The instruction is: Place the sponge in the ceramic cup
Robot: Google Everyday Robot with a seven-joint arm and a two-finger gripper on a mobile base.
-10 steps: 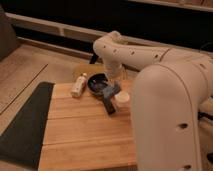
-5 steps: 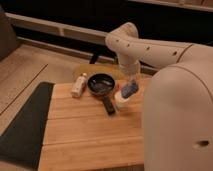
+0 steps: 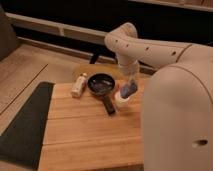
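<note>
Your pincer (image 3: pixel 131 84) sits right over the ceramic cup (image 3: pixel 121 103), clenched on the blue sponge (image 3: pixel 128 91). Sponge is tilted, lower end at the cup's mouth, prob. lined up to drop in.

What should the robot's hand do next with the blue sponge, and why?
Probably it should lower the sponge a bit deeper. The gripper is shut on it above the ceramic cup, and the sponge's lower end seems to dip into the cup's mouth while most of it sticks out. Letting go now might tip it out.
</note>
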